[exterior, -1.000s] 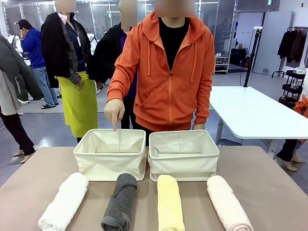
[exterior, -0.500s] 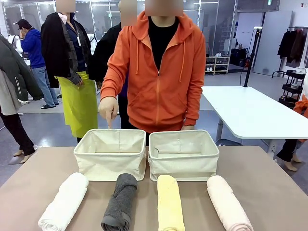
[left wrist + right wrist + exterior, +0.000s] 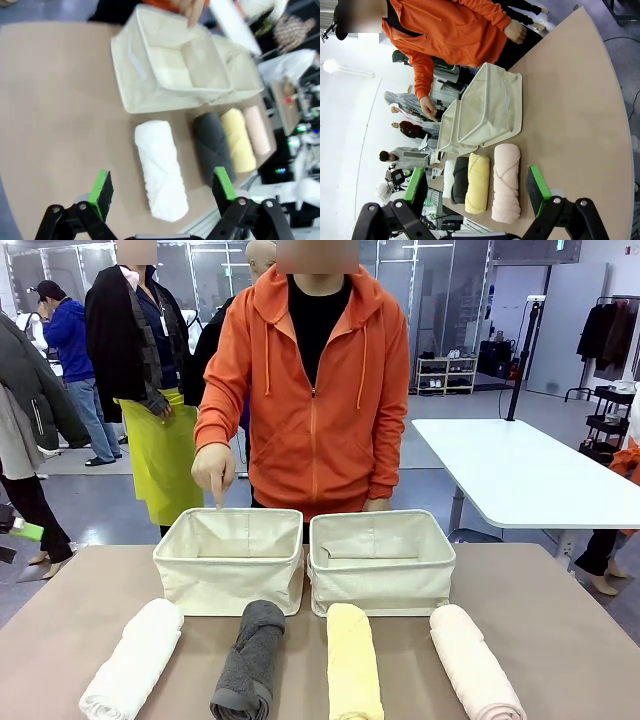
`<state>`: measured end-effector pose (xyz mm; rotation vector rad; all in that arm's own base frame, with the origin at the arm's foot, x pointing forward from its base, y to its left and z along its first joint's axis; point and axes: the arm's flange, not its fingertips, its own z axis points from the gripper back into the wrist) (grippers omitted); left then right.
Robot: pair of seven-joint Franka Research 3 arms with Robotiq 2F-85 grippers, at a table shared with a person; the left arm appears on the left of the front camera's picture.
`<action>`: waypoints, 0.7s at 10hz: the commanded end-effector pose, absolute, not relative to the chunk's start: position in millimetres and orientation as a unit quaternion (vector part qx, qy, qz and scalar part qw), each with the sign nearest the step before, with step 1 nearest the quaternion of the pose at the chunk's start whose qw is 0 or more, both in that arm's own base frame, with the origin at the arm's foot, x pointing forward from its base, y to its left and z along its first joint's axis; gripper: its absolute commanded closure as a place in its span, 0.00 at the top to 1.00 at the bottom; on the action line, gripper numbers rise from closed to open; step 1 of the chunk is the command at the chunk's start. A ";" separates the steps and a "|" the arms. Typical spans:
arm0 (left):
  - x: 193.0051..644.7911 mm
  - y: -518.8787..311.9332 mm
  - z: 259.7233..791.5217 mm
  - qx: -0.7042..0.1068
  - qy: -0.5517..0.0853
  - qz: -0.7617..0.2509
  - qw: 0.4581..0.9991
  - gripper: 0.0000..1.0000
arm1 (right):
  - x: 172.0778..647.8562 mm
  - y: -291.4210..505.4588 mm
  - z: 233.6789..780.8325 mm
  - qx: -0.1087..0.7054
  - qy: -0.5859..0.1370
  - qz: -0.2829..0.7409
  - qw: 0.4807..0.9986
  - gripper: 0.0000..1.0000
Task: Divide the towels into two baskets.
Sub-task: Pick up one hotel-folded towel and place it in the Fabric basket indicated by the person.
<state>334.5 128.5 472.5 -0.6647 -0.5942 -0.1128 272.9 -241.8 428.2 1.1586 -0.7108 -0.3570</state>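
**Towels.** Four rolled towels lie in a row on the table (image 3: 60, 610) along the lower edge of the front view, each with one end toward the camera. The white towel (image 3: 132, 658) is at lower left and the grey towel (image 3: 248, 658) is left of centre. The yellow towel (image 3: 354, 660) is right of centre and the pink towel (image 3: 475, 660) is at lower right. The white roll slants toward the lower left corner and the pink roll toward the lower right. The rolls lie apart from one another.

**Baskets.** Two cream baskets stand side by side at mid-frame just behind the row, almost touching. The left basket (image 3: 228, 580) is behind the white and grey rolls, and the right basket (image 3: 382, 585) is behind the yellow and pink rolls. The far ends of the grey and yellow towels lie just beside the baskets' front walls. Bare lining shows inside both baskets.

**Person.** A person (image 3: 310, 390) in an orange hoodie stands behind the baskets at upper centre. One hand (image 3: 213, 468) hangs over the far rim of the left basket with its index finger pointing down. The other hand (image 3: 376, 505) is behind the far rim of the right basket, partly hidden.

**Grippers.** The left gripper (image 3: 161, 175) is at the bottom of the left wrist view, above the table. Its jaws are spread wide and hold nothing, and the white towel appears between its green pads on the table below. The right gripper (image 3: 476, 175) is at the bottom of the right wrist view. Its jaws are also spread wide and hold nothing, and the row of towels appears between its pads on the table beyond.
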 end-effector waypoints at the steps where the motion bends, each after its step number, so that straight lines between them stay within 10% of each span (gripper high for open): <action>1: 321.8 100.2 459.3 -0.262 -0.266 -0.081 0.924 1.00 | 271.1 -242.6 431.2 0.537 -0.329 -0.164 0.759 1.00; 7: 323.6 17.8 424.5 -0.191 -0.201 -0.120 0.953 1.00 | 271.1 -242.6 431.2 0.537 -0.329 -0.164 0.759 1.00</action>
